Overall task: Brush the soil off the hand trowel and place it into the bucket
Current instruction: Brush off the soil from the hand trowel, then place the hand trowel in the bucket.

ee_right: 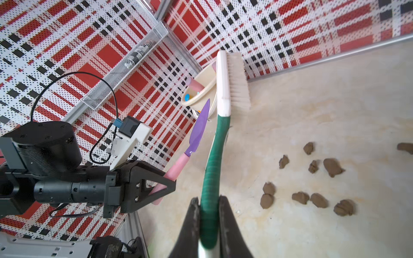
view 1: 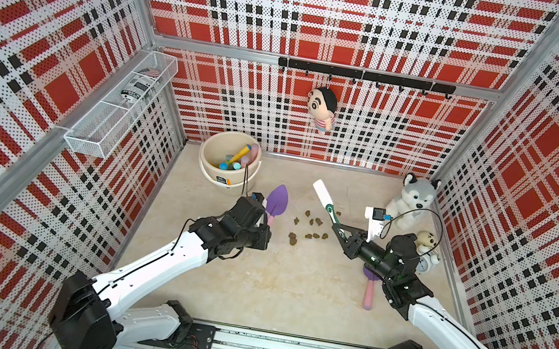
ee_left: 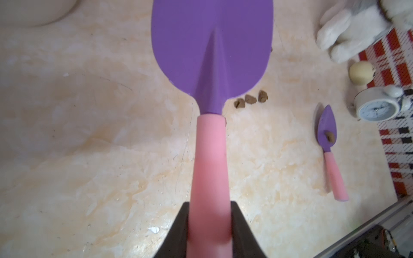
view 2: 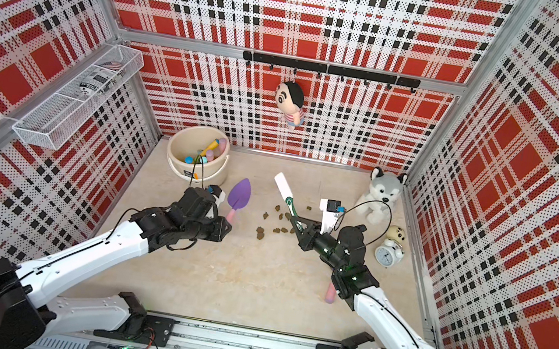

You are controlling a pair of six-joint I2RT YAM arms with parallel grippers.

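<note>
Left fingers (ee_left: pixel 242 232) clench the hand trowel (ee_left: pixel 212 44) by its pink handle, right fingers (ee_right: pixel 228 223) the brush (ee_right: pixel 223 84); soil (view 1: pixel 312 235) lies between them. Blade looks clean: carry it over the bucket (view 1: pixel 219 143) just beyond the left fingers, tip down, then release.

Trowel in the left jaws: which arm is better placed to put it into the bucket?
Left. Its jaws are shut on the trowel, and the bucket stands close on its side. The right holds the brush.
</note>
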